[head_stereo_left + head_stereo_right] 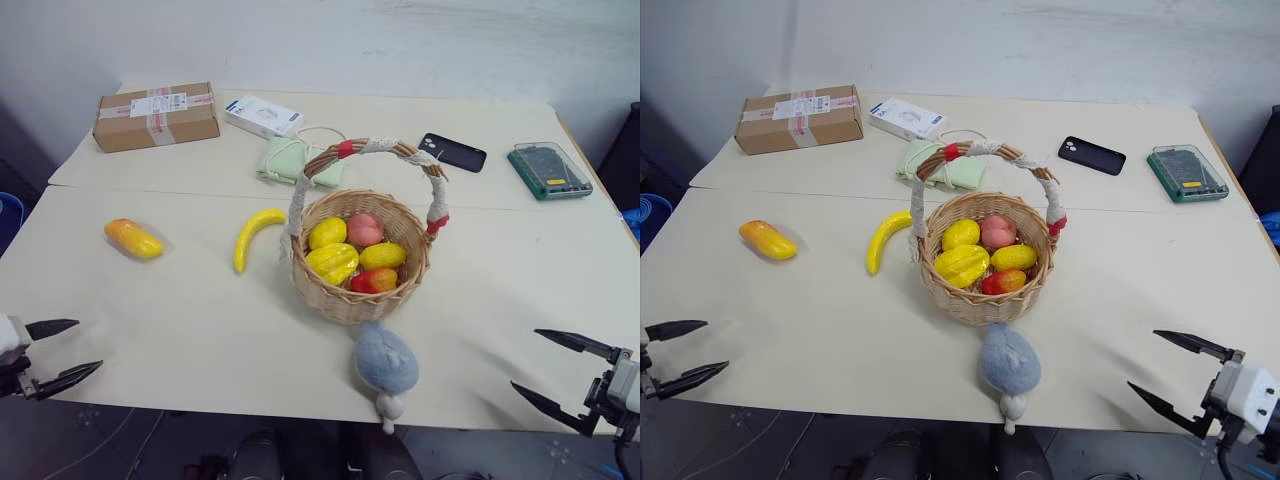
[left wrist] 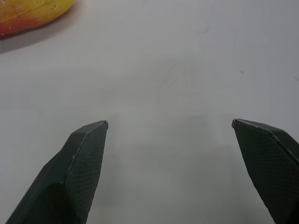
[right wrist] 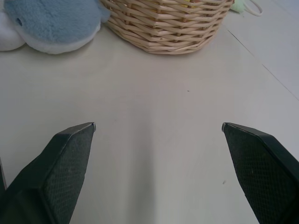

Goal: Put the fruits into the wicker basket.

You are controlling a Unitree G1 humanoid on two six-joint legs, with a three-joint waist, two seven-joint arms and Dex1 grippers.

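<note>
We see the wicker basket [image 1: 360,265] just right of frame centre on the bench [image 1: 200,320], upright, handle arching over it. Inside we count five fruits: a yellow round one [image 1: 327,232], a pink one [image 1: 364,229], a ribbed yellow one [image 1: 333,263], a yellow oval one [image 1: 382,255] and a red-orange one [image 1: 374,281], all packed touching each other. Two fruits are not in yet: the banana [image 1: 254,235] lies on the bench just left of the basket, apart from it, and the mango [image 1: 133,238] sits well left of that, mid-left of frame; its red-yellow edge also shows in the left wrist view. A grey-blue plush toy [image 1: 385,365] lies right below the basket at the bench's near edge; we can't tell whether the two touch. Behind the basket, a pale green pouch [image 1: 290,160] with a white cord. Along the upper part of frame: cardboard box [image 1: 157,116] upper left, white box [image 1: 262,116] beside it, black phone [image 1: 453,152] upper right of centre, green case [image 1: 549,170] far upper right. Left gripper [image 1: 63,353] is at the lower left edge, jaws spread wide, nothing between them, over bare bench. Right gripper [image 1: 548,372] is at the lower right corner, jaws equally wide apart, empty, facing the basket and plush in its wrist view, well short of both.
</note>
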